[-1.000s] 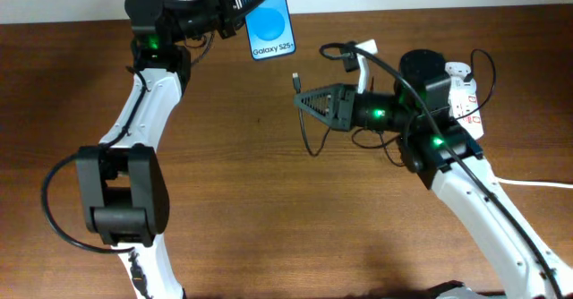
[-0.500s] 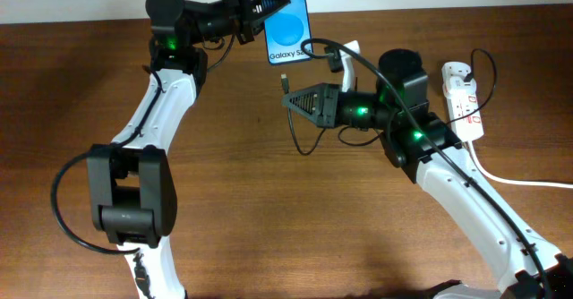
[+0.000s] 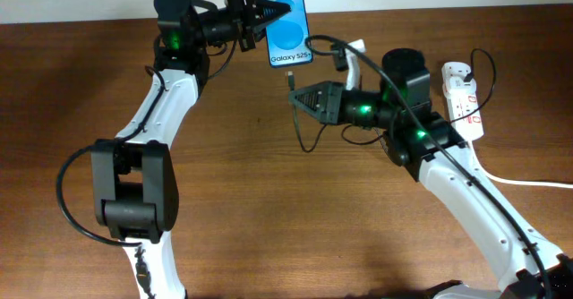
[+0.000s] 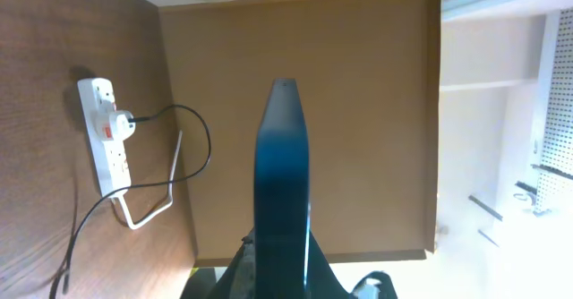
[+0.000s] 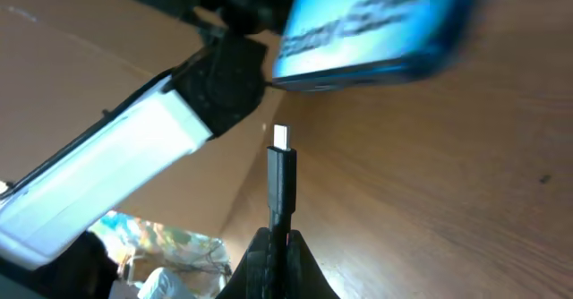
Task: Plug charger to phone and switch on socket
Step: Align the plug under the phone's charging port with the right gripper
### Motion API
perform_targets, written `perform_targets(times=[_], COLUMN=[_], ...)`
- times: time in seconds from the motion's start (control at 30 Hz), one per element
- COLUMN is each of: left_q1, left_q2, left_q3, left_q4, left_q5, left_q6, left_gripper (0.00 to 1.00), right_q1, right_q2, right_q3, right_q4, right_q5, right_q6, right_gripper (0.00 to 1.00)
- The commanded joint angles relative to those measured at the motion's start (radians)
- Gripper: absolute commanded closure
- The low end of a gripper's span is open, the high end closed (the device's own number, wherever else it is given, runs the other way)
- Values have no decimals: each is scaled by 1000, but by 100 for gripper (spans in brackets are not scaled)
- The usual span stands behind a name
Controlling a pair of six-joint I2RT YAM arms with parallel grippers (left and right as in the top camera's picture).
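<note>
Blue-screened phone [image 3: 291, 30] was gripped by its side edge, left gripper [image 3: 271, 12] clamped tight on it | right gripper [image 5: 276, 243] was closed on the charger [image 5: 281, 178], plug tip aimed at the phone's lower edge, just short of touching | socket [image 3: 464, 98] lay well apart, far right.

The phone [image 3: 288, 26] shows small black text, "Galaxy S25+", below the darker circle on its blue screen.
</note>
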Motion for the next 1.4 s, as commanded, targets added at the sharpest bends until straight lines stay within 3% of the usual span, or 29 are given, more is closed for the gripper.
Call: perform_targets(times=[0.0, 1.37], left_q1=[4, -29], left_q2=[-6, -6], left_q3=[16, 17], left_q4=[10, 29], left_q5=[13, 31], left_q6=[17, 16], left_gripper=[100, 100], right_q1=[-19, -19], right_q2=[1, 3], right_q3=[0, 0], right_q4=[-7, -12], right_q5=[8, 19], right_q6=[1, 1], right_gripper=[96, 96])
